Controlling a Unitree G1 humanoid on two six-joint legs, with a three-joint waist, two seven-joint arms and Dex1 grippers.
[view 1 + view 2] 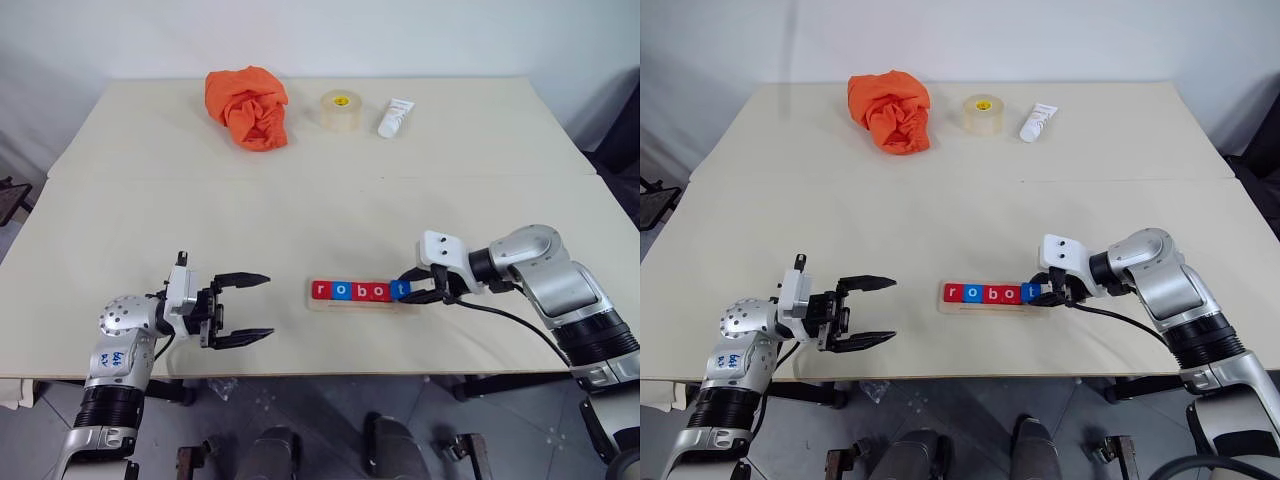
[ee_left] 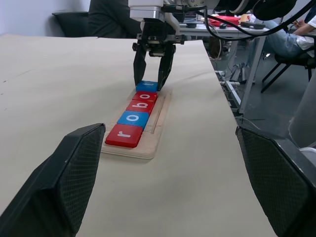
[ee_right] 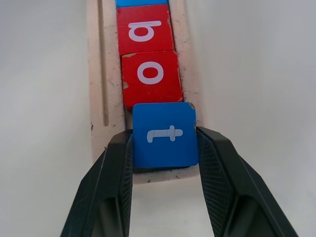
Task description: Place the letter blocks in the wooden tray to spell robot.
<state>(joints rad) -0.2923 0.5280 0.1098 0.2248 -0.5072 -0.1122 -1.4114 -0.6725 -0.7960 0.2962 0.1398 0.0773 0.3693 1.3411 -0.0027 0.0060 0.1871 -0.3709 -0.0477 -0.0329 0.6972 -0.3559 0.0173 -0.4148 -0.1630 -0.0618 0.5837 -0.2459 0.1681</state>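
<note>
The wooden tray (image 1: 355, 304) lies near the table's front edge, between my two grippers. In it the letter blocks form a row: red r (image 1: 320, 290), blue o (image 1: 341, 290), red b (image 1: 361, 291), red o (image 1: 380, 291) and blue t (image 1: 400, 290). My right gripper (image 1: 405, 291) reaches in from the right and is shut on the blue t block (image 3: 165, 133), one finger on each side, at the tray's right end. That block sits slightly offset from the row. My left gripper (image 1: 268, 306) hovers open to the left of the tray, holding nothing.
At the back of the table lie a crumpled orange cloth (image 1: 248, 107), a roll of tape (image 1: 341, 110) and a white tube (image 1: 395, 117). A seam (image 1: 300, 178) crosses the table. A seated person (image 2: 291, 34) is off beyond the table's right side.
</note>
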